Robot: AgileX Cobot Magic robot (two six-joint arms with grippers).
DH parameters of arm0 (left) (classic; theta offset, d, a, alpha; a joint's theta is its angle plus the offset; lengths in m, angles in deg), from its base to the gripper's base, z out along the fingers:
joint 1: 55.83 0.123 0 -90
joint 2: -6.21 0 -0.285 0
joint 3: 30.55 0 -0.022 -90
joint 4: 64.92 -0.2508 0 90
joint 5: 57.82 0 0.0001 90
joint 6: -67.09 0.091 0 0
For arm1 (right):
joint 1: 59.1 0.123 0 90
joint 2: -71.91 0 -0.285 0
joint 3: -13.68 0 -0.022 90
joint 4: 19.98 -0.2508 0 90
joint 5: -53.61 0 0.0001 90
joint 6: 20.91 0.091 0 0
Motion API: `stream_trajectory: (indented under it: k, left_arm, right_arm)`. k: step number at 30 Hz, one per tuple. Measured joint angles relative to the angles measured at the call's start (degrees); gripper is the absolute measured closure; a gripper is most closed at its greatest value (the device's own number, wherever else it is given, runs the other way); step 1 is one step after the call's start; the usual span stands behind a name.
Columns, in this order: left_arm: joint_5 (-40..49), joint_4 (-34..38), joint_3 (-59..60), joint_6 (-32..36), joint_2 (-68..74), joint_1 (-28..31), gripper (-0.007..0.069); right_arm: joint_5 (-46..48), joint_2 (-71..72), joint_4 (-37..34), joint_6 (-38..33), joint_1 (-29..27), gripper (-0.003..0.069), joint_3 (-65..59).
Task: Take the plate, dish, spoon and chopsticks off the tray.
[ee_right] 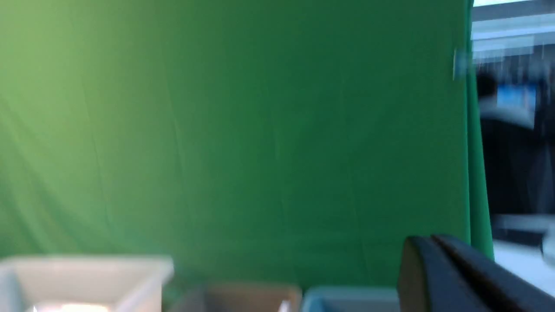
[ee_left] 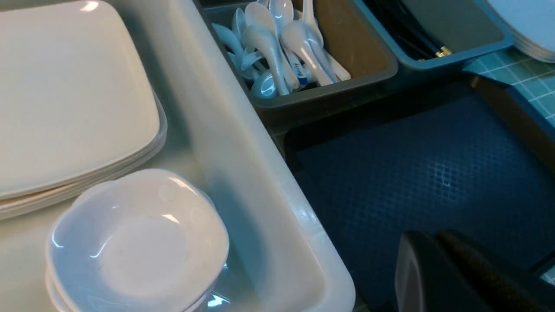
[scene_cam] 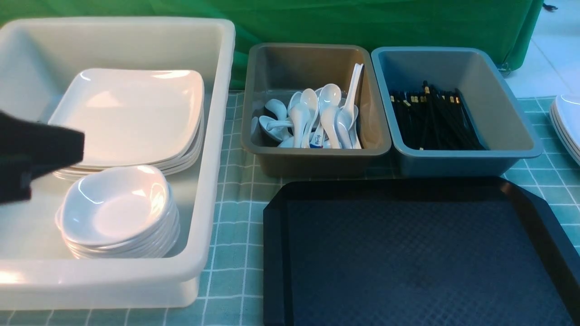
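Observation:
The black tray [scene_cam: 421, 253] lies at the front right with nothing on it; it also shows in the left wrist view [ee_left: 433, 173]. A stack of white square plates [scene_cam: 131, 113] and a stack of small dishes [scene_cam: 118, 208] sit in the white tub [scene_cam: 217, 136]. Several white spoons [scene_cam: 317, 117] lie in the grey tub [scene_cam: 317, 151]. Black chopsticks [scene_cam: 430, 117] lie in the blue tub [scene_cam: 462, 156]. My left gripper [scene_cam: 77, 147] hangs shut and empty over the white tub's left side, its tips [ee_left: 433, 236] together. My right gripper [ee_right: 427, 240] is shut, empty, raised and facing the green backdrop.
Another stack of white plates [scene_cam: 568, 122] stands at the right edge of the checked tablecloth [scene_cam: 235, 203]. The grey and blue tubs stand in a row behind the tray. A green curtain [scene_cam: 362, 22] closes off the back.

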Motion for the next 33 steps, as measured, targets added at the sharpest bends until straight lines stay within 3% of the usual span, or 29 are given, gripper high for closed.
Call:
stream_trajectory:
  k: [7,16,27,33]
  left_arm:
    - [-8.8,2.2,12.5,-1.5,-17.5,0.0,0.0615]
    - [-15.8,2.5,21.1,-4.0,-35.0,0.0,0.0615]
    - [-15.9,1.9,21.3,-3.4,-36.6,0.0,0.0615]
    - [-25.5,-1.1,25.4,-2.1,-36.6,0.0,0.0613]
  right_arm:
    - [-0.3,4.1,0.0,0.0,0.0,0.0526,-2.2]
    - [2.4,4.1,0.0,0.0,0.0,0.0477,-2.5]
    - [2.7,4.1,0.0,0.0,0.0,0.0446,-2.5]
    - [2.7,4.1,0.0,0.0,0.0,0.0432,-2.5]
